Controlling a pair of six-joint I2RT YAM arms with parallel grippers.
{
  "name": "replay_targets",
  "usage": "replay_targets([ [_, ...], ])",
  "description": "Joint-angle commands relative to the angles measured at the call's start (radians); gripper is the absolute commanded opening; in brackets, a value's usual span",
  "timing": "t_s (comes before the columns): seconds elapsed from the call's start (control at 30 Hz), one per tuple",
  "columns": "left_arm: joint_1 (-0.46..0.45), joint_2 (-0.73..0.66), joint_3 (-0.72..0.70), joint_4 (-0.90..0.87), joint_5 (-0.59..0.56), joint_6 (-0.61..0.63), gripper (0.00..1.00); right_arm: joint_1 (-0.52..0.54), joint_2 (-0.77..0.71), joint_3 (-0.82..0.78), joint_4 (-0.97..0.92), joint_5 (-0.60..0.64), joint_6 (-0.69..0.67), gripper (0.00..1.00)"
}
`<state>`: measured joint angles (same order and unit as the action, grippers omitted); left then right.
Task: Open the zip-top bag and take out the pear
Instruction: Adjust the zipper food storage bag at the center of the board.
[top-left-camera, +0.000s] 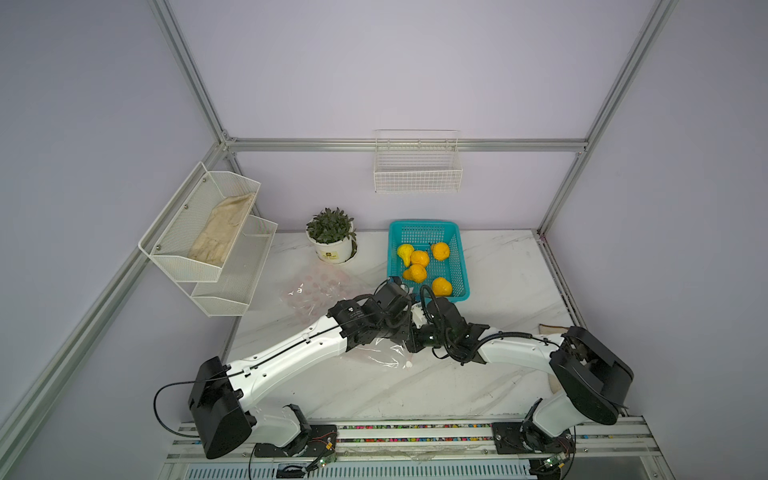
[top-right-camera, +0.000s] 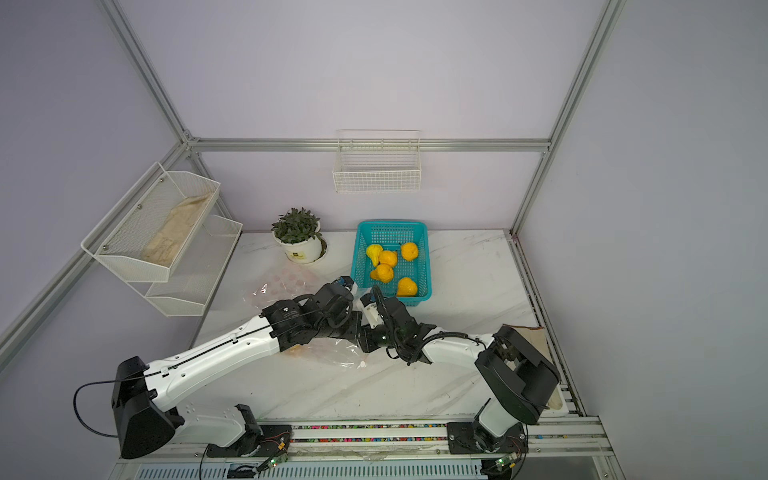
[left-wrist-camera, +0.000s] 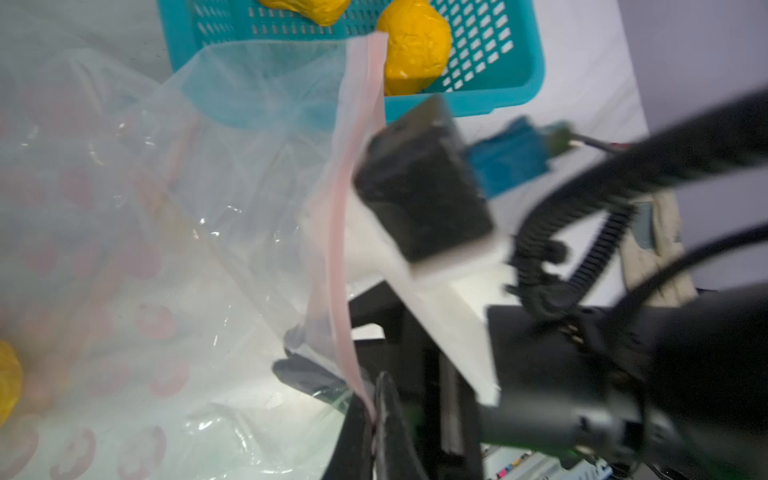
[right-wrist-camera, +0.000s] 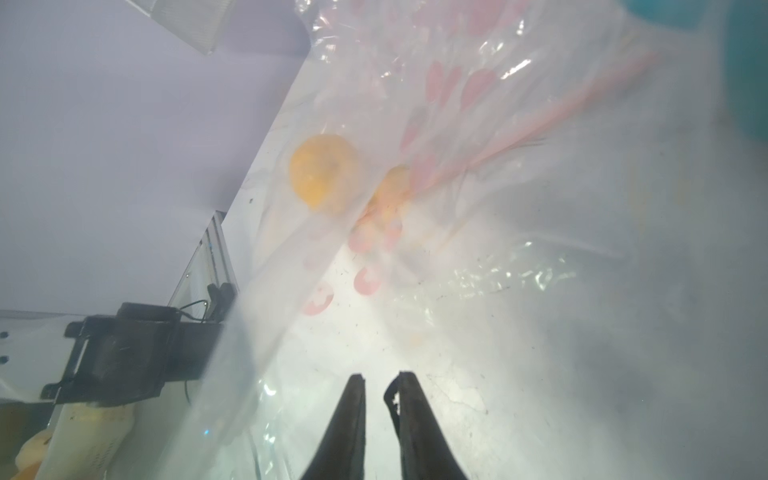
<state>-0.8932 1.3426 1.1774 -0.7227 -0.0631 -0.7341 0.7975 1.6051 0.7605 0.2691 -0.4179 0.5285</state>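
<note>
Half done, we reckon: left gripper (left-wrist-camera: 374, 419) clamps the pink zip strip (left-wrist-camera: 338, 232) of the bag (left-wrist-camera: 187, 249), mouth seemingly parted, right gripper (right-wrist-camera: 380, 386) shows jaws a sliver apart and empty, and the pear (right-wrist-camera: 324, 172) still lies inside.

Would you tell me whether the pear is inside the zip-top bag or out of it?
Inside: in the right wrist view the yellow pear shows blurred through the clear, pink-printed plastic of the bag.
</note>
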Motion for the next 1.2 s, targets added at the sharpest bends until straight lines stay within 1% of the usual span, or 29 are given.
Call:
replay_targets([
  [0.0,-0.007,-0.053,-0.034,0.135,0.124,0.027,0.00,0.006,0.036,0.029,0.125,0.029,0.065,0.20],
  [0.1,-0.007,-0.043,-0.033,0.175,0.200,0.054,0.00,0.009,0.062,0.035,0.157,0.034,0.114,0.21],
  [0.17,-0.007,-0.013,-0.026,0.187,0.258,0.063,0.00,0.009,0.061,0.029,0.212,0.032,0.156,0.22],
  [0.27,-0.013,0.036,-0.011,0.189,0.326,0.069,0.00,0.008,0.049,0.036,0.242,0.068,0.206,0.22],
  [0.33,-0.025,0.040,-0.006,0.187,0.292,0.070,0.00,0.009,0.026,0.020,0.235,0.138,0.236,0.22],
  [0.37,-0.027,0.029,-0.011,0.180,0.232,0.048,0.00,0.009,0.010,-0.004,0.252,0.176,0.255,0.22],
  [0.4,-0.026,0.012,-0.027,0.174,0.165,0.013,0.00,0.008,-0.003,-0.028,0.290,0.192,0.269,0.22],
  [0.43,-0.023,-0.003,-0.043,0.180,0.126,-0.011,0.00,0.008,-0.015,-0.044,0.309,0.200,0.278,0.21],
  [0.53,-0.013,-0.037,-0.068,0.201,0.065,-0.040,0.00,0.018,-0.054,-0.082,0.329,0.227,0.283,0.21],
  [0.7,-0.012,-0.042,-0.049,0.221,0.054,-0.023,0.00,0.029,-0.116,-0.139,0.361,0.303,0.306,0.18],
  [0.87,-0.012,-0.040,-0.078,0.221,0.037,-0.063,0.00,0.041,-0.182,-0.172,0.406,0.393,0.302,0.18],
  [0.97,-0.013,-0.033,-0.082,0.220,0.045,-0.069,0.00,0.041,-0.184,-0.162,0.419,0.375,0.280,0.18],
  [1.07,-0.018,-0.015,-0.056,0.260,0.120,-0.018,0.00,0.043,-0.159,-0.121,0.330,0.356,0.256,0.18],
  [1.17,-0.042,-0.005,-0.018,0.282,0.162,0.060,0.00,0.045,-0.136,-0.129,0.328,0.362,0.219,0.17],
])
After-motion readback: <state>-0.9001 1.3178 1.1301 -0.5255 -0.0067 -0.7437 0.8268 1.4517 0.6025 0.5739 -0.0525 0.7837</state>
